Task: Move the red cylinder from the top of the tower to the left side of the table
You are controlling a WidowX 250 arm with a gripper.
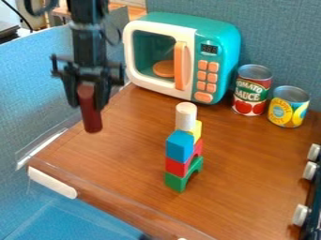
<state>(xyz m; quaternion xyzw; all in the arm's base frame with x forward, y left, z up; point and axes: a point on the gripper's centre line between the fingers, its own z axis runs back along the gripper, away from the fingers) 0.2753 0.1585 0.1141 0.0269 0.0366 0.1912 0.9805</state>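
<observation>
The black gripper (88,96) hangs at the upper left, over the table's left edge, shut on the red cylinder (91,115). The cylinder points downward, close to upright, its lower end above the table (125,140). To the right of it, mid-table, stands the tower of blocks: a green arch (179,180) at the bottom, a red arch (177,167) above it, then a blue block (180,146) and a yellow block (197,131), with a pale cylinder (186,116) upright at the top.
A teal and white toy microwave (216,37) stands at the back. Right of it are a tomato sauce can (252,91) and a yellow-labelled can (289,107). Knobs (309,170) line the right edge. A white strip (52,182) lies along the front left edge.
</observation>
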